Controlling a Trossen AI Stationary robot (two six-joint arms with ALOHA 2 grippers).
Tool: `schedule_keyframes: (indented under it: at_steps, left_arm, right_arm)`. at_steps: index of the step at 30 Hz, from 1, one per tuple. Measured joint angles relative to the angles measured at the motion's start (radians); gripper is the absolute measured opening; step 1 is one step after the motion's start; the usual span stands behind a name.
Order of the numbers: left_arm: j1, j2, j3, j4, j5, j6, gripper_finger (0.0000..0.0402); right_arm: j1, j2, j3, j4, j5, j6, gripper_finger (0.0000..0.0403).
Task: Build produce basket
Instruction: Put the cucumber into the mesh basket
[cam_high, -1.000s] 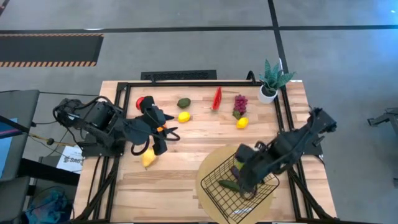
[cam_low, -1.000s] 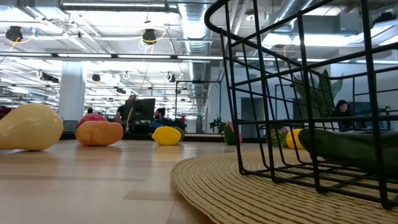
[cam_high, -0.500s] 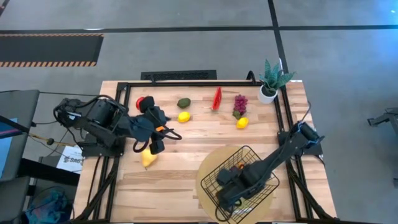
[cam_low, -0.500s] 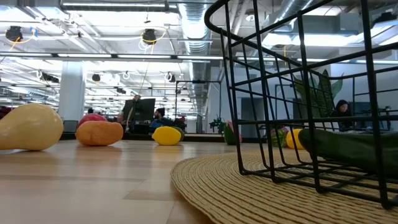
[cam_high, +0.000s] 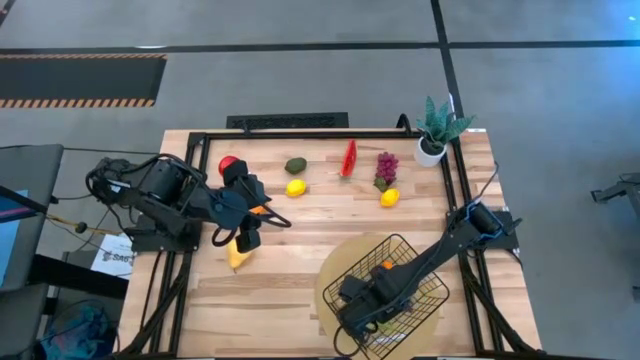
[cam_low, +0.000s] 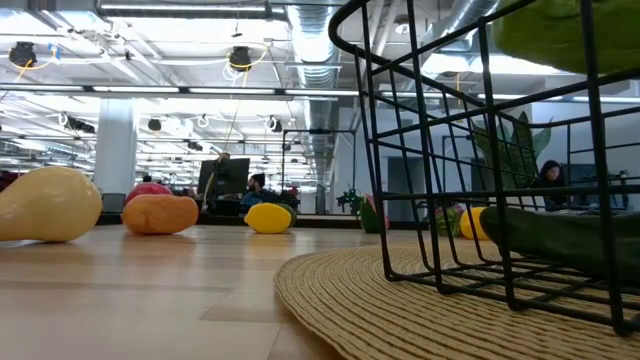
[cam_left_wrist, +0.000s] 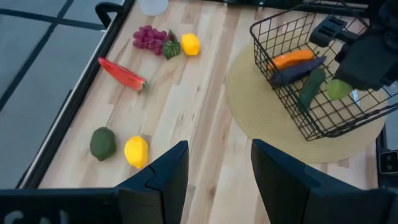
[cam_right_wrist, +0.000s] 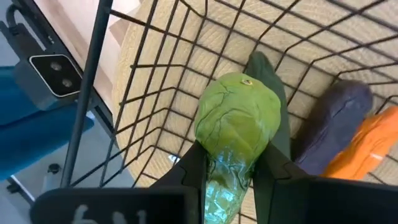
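Green pear (cam_right_wrist: 236, 121) is clamped in the right pincer (cam_right_wrist: 231, 163), hanging just over the black wire basket (cam_high: 352, 283) on the round woven mat (cam_left_wrist: 249, 112). Inside lie a carrot (cam_left_wrist: 292, 59), aubergine (cam_left_wrist: 292, 71) and cucumber (cam_left_wrist: 309, 89). Left pincer (cam_left_wrist: 217, 180) hovers released over the counter (cam_high: 290, 290) near the yellow pear (cam_high: 235, 257); lemons, grapes and watermelon sit farther back.

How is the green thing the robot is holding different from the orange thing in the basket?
The green pear is plump and round; the carrot is long and thin. The pear is pinched in the right gripper, above the basket floor, while the carrot lies on the bottom beside the aubergine. Both are toy produce.
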Motion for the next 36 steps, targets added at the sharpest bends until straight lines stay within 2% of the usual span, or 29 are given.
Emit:
schedule_keyframes:
  at_steps: [13, 25, 36]
  left_arm:
    - [0.0, 0.0, 0.0, -0.001, 0.0, -0.015, 0.0161]
    - [0.0, 0.0, 0.0, -0.007, -0.001, -0.017, 0.0161]
    - [0.0, 0.0, 0.0, -0.017, -0.001, -0.018, 0.0161]
  right_arm:
    - [-0.027, 0.069, -0.001, 0.007, 0.003, -0.07, 0.0077]
    - [-0.018, 0.15, -0.002, 0.03, -0.067, -0.091, 0.0077]
    - [-0.017, 0.151, -0.001, 0.061, -0.061, -0.092, 0.0077]
